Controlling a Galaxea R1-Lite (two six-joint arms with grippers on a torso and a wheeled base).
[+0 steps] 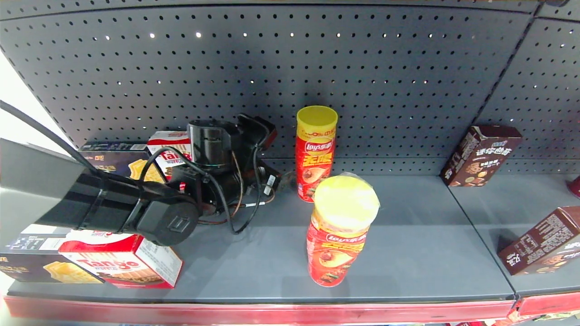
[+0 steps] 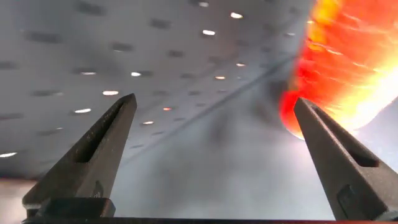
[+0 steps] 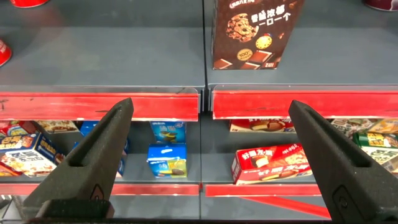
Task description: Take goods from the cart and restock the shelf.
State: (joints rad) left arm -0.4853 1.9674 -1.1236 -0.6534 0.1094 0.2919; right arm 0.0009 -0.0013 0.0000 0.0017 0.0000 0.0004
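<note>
Now your left gripper (image 2: 214,102) is wide open over the shelf (image 1: 421,253), just beside the back chip can (image 1: 316,154). Another can (image 1: 340,235) stands in front of it. Your right gripper (image 3: 211,104) is spread open too.

The rear chip can (image 1: 316,154), red with a yellow lid, stands upright on the grey shelf (image 1: 421,253) near its perforated back panel (image 1: 362,81). The front chip can (image 1: 340,235), alike, stands upright just ahead of it.
</note>
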